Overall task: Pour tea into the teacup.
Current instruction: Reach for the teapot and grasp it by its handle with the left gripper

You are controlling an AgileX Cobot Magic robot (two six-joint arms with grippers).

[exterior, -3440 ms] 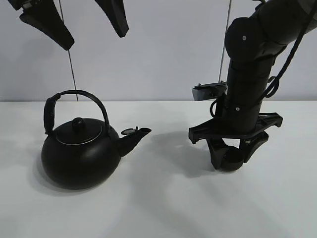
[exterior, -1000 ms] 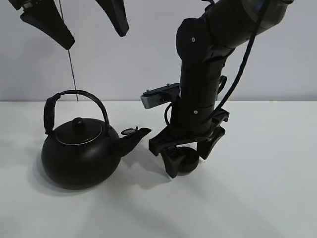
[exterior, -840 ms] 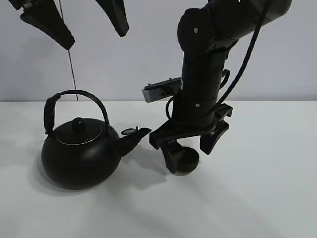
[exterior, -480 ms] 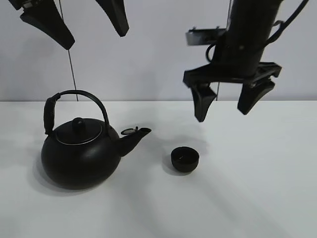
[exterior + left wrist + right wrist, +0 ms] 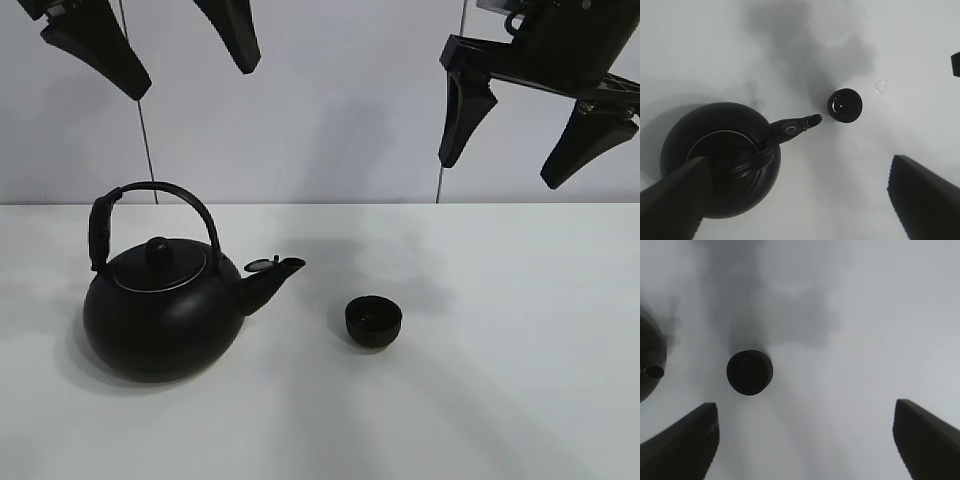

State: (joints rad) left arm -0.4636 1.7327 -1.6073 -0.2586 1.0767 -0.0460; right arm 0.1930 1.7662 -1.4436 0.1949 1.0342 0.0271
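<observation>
My left end effector (image 5: pixel 190 80) is matte black, with two broad wedge-shaped fingers (image 5: pixel 670 205) tapering to blunt tips; fine ribbing lines one face. My right end effector (image 5: pixel 498 170) looks the same, its black tapered fingers fixed under a flat black crossbar (image 5: pixel 520 66).

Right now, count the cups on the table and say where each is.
1. The cup stands on the table, right of the kettle in the high view, just past its spout, not touching. None seems hidden.
</observation>
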